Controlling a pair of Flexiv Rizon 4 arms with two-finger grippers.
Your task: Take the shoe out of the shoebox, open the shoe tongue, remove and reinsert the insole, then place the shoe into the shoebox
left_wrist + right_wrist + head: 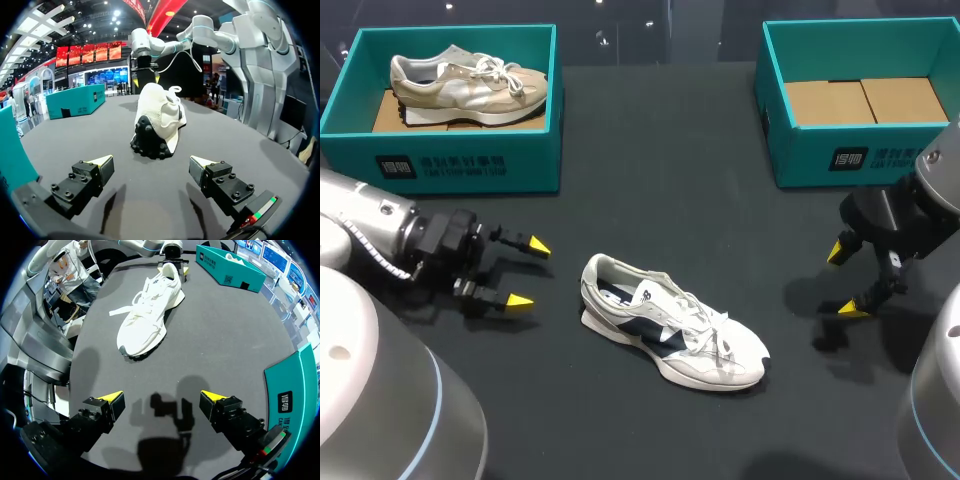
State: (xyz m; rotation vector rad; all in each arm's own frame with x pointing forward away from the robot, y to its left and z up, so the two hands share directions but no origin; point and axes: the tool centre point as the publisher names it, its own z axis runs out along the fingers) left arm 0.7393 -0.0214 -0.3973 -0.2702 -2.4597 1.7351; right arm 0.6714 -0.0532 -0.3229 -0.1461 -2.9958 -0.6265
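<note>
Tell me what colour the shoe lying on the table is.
The shoe is white with dark navy side panels, clearest in the head view.

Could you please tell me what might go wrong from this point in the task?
Loose laces on the white shoe could snag a finger during tongue opening. The left gripper and right gripper, both open, flank it; converging, they might collide. The left shoebox already holds a beige shoe, so returning the white one there could go wrong.

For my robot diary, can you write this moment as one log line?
white shoe: lying on table | left gripper: open, near heel | right gripper: open, past toe | right shoebox: no shoe inside
</note>
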